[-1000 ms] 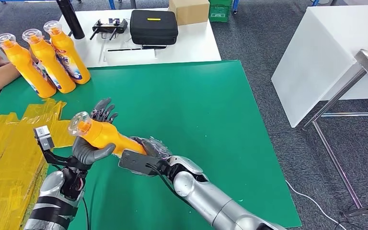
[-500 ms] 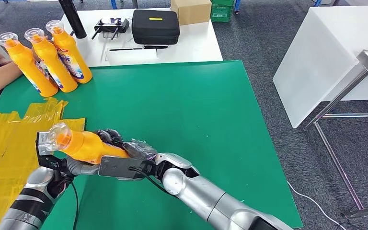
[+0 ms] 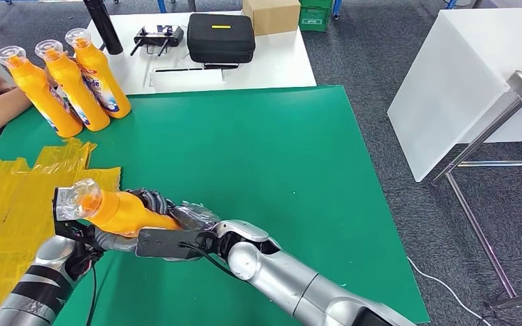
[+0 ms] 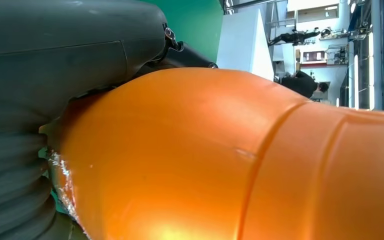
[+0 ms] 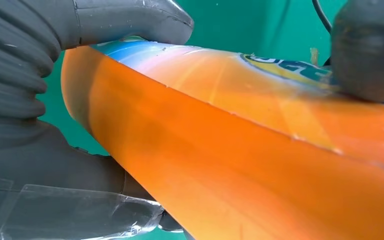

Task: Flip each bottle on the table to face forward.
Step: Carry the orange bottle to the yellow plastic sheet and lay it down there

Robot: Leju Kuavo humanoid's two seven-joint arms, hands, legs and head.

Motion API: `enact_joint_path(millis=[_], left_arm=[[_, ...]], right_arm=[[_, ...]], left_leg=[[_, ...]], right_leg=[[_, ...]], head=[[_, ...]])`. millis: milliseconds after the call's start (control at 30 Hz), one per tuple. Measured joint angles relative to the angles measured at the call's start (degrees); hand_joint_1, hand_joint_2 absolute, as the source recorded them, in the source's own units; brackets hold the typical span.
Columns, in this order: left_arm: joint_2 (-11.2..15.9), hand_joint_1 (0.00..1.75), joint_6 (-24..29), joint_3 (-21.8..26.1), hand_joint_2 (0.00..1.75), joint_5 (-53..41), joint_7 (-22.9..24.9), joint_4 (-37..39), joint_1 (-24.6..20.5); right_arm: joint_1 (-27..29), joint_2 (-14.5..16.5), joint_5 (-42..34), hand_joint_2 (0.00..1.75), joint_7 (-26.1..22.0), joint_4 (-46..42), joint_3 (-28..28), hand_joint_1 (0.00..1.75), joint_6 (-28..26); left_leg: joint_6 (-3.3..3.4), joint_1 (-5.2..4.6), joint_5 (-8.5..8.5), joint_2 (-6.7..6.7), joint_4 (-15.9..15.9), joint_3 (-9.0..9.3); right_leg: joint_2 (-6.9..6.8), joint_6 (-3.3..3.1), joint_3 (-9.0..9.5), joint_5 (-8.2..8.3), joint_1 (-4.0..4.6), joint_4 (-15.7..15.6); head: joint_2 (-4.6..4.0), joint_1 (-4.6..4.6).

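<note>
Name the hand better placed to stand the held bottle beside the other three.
Left: the left hand grips the orange bottle on the side nearer the three standing bottles.

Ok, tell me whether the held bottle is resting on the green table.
No: the bottle is lifted off the table, tilted, gripped by the left hand and right hand.

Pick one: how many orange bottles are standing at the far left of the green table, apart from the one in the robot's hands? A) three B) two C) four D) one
A: three orange bottles stand in a row at the far left corner of the green table, while a fourth bottle is held between the left hand and right hand.
</note>
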Motion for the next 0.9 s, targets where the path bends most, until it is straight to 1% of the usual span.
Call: enact_joint_path(millis=[33, 100, 167, 200, 233, 333, 367, 400, 467, 533, 633, 700, 767, 833, 900], left_arm=[[-0.01, 1.75, 0.24, 0.0, 1.75, 0.0, -0.03, 0.0, 0.02], [-0.04, 1.75, 1.08, 0.03, 1.75, -0.01, 0.0, 0.0, 0.07], [-0.16, 1.75, 3.58, 0.14, 1.75, -0.62, 0.49, -0.02, 0.13], [-0.31, 1.75, 5.86, 0.27, 1.75, -1.65, 0.87, -0.08, 0.13], [-0.59, 1.75, 9.32, 0.52, 1.75, -3.75, 1.4, -0.26, 0.03], [-2.28, 1.75, 23.4, 2.53, 1.75, -14.65, 4.49, -0.84, -0.94], [-2.88, 1.75, 27.16, 3.6, 1.75, -18.13, 5.78, -0.82, -1.27], [-3.42, 1.75, 29.82, 4.82, 1.75, -20.81, 6.75, -0.73, -1.53], [-4.49, 1.75, 33.26, 7.36, 1.75, -24.01, 7.74, -0.54, -1.81], [-5.47, 1.75, 36.09, 10.42, 1.75, -25.33, 7.93, -0.33, -2.16], [-6.05, 1.75, 40.22, 16.4, 1.75, -28.13, 7.38, 0.38, -2.92], [-6.16, 1.75, 45.26, 20.07, 1.75, -33.91, 6.82, 0.84, -3.47], [-6.23, 1.75, 50.37, 22.67, 1.75, -40.22, 6.68, 1.02, -3.71], [-6.32, 1.75, 53.67, 24.28, 1.75, -44.51, 7.07, 1.04, -3.71], [-6.45, 1.75, 57.76, 25.14, 1.75, -50.75, 8.29, 0.96, -3.54]], right_arm=[[-0.06, -0.05, -0.01, 1.75, 0.01, 0.01, 0.08, 0.88, -0.09], [-0.17, -0.21, 0.04, 0.87, -0.01, 0.02, 0.26, 0.02, -0.5], [-0.29, -0.39, 0.2, 0.0, -0.04, 0.02, 0.39, 0.0, -1.49], [-0.3, -0.57, 0.32, 0.0, -0.01, 0.01, 0.39, 0.0, -2.25], [-0.21, -0.94, 0.49, 0.0, 0.14, -0.05, 0.28, 0.0, -3.22], [0.65, -2.91, 1.48, 0.0, 0.5, -1.42, -1.08, 0.0, -6.12], [0.93, -3.46, 1.89, 0.0, 0.4, -2.42, -1.72, 0.0, -6.62], [1.09, -3.9, 2.27, 0.0, 0.22, -3.55, -2.33, 0.0, -6.87], [1.32, -4.5, 2.88, 0.0, -0.04, -5.85, -3.4, 0.0, -6.93], [1.74, -5.03, 3.28, 0.0, -0.16, -7.79, -4.4, 0.0, -6.94], [2.38, -5.85, 3.62, 0.0, -0.24, -10.14, -5.78, 0.0, -6.96], [2.83, -6.48, 3.75, 0.0, -0.31, -11.45, -6.6, 0.0, -6.96], [3.3, -7.01, 3.81, 0.0, -0.39, -12.52, -7.22, 0.0, -6.96], [3.6, -7.39, 3.83, 0.0, -0.44, -13.33, -7.66, 0.0, -6.96], [3.78, -7.68, 3.86, 0.0, -0.45, -13.96, -7.84, 0.0, -6.96]], left_leg=[[0.0, 0.0, 0.0, 0.0, 0.0, 0.0], [0.0, 0.0, 0.0, 0.0, 0.0, 0.0], [0.0, 0.0, 0.01, -0.01, 0.0, 0.01], [0.02, 0.0, 0.02, -0.04, 0.0, 0.01], [0.05, 0.0, 0.05, -0.13, 0.01, 0.0], [0.09, -0.02, 0.16, -0.41, 0.01, -0.1], [0.09, -0.04, 0.18, -0.37, 0.02, -0.14], [0.09, -0.06, 0.19, -0.28, 0.03, -0.15], [0.08, -0.08, 0.2, -0.14, 0.04, -0.15], [0.07, -0.06, 0.21, -0.14, 0.05, -0.17], [0.06, -0.04, 0.21, 0.01, 0.05, -0.19], [0.06, -0.04, 0.21, 0.09, 0.05, -0.19], [0.06, -0.04, 0.21, 0.09, 0.05, -0.2], [0.06, -0.04, 0.21, 0.06, 0.05, -0.21], [0.06, -0.04, 0.21, 0.06, 0.04, -0.24]], right_leg=[[0.0, 0.0, 0.0, 0.0, 0.0, 0.0], [-0.01, 0.0, 0.0, 0.0, 0.0, 0.0], [-0.01, 0.0, -0.01, 0.0, 0.0, 0.0], [-0.04, 0.0, -0.02, 0.0, -0.01, -0.01], [-0.12, 0.0, -0.02, 0.0, -0.01, -0.01], [-0.4, 0.01, -0.04, 0.01, -0.03, -0.02], [-0.37, 0.03, -0.09, 0.04, -0.05, -0.02], [-0.3, 0.05, -0.15, 0.06, -0.07, -0.02], [-0.17, 0.07, -0.23, 0.09, -0.09, -0.02], [-0.16, 0.06, -0.24, 0.08, -0.07, -0.01], [-0.06, 0.06, -0.29, 0.08, -0.05, 0.0], [-0.01, 0.06, -0.32, 0.09, -0.05, 0.0], [-0.02, 0.06, -0.34, 0.08, -0.05, 0.0], [-0.02, 0.05, -0.34, 0.07, -0.05, 0.01], [-0.02, 0.05, -0.34, 0.07, -0.05, 0.01]], head=[[0.0, 0.0], [0.0, 0.01], [0.0, -0.01], [0.0, -0.01], [0.0, -0.02], [0.0, 0.04], [0.0, 0.01], [0.0, -0.05], [0.0, -0.13], [0.0, -0.1], [0.0, -0.12], [0.0, -0.14], [0.0, -0.14], [0.0, -0.12], [0.0, -0.11]])
